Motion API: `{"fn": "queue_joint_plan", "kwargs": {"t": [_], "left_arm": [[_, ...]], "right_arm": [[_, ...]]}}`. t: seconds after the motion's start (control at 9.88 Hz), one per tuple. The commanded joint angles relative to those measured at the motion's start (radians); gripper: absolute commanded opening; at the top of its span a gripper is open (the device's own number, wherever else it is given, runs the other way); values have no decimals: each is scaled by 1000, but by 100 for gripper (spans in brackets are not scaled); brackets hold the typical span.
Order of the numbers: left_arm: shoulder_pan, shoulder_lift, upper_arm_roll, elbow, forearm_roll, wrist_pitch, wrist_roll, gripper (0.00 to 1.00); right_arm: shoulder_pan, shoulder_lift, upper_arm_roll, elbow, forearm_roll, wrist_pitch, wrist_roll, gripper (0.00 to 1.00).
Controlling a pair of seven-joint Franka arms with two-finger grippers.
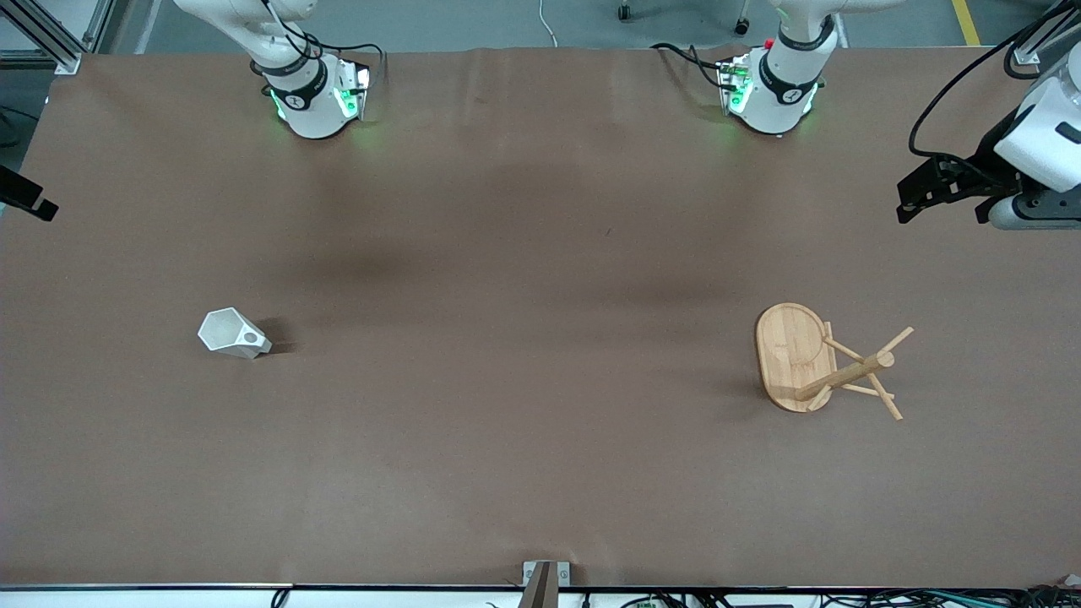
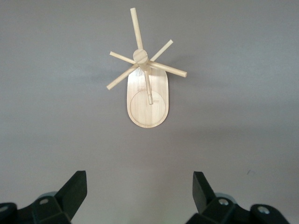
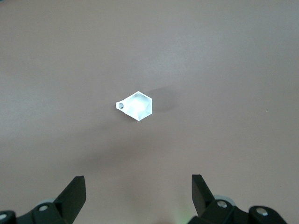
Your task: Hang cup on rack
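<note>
The white faceted cup (image 1: 232, 333) stands on the brown table toward the right arm's end, its hexagonal rim up and its holed tab (image 3: 121, 106) at the side. In the right wrist view the cup (image 3: 138, 105) lies well below my right gripper (image 3: 138, 177), which hangs high over it, open and empty. The bamboo rack (image 1: 798, 355) stands upright toward the left arm's end, with thin pegs angling out from its post (image 2: 140, 56). My left gripper (image 2: 139, 173) hovers high near the rack (image 2: 146, 105), open and empty. In the front view the left gripper (image 1: 940, 211) shows at the table's edge.
The brown table cover (image 1: 540, 338) stretches wide between the cup and the rack. Both arm bases (image 1: 312, 101) (image 1: 773, 93) stand at the table's edge farthest from the front camera. A small metal bracket (image 1: 545, 578) sits at the nearest edge.
</note>
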Motion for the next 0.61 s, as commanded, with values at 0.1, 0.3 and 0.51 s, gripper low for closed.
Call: {"fn": "queue_joint_plan", "kwargs": {"t": [0.1,0.3,0.51], "left_arm": [[2,24,-2,21,4,-39,9,100],[0,55,-4,53,4,-39,11,100],[5,61,-4,55,1,-37,-6,100]], "right_arm": [[8,-9,-4,-12,-14,-2,-6,100],[8,-8,-4,-12,-14,-2,-6,100],[8,-9,-4,-12,-14,-2,-6,100]]}}
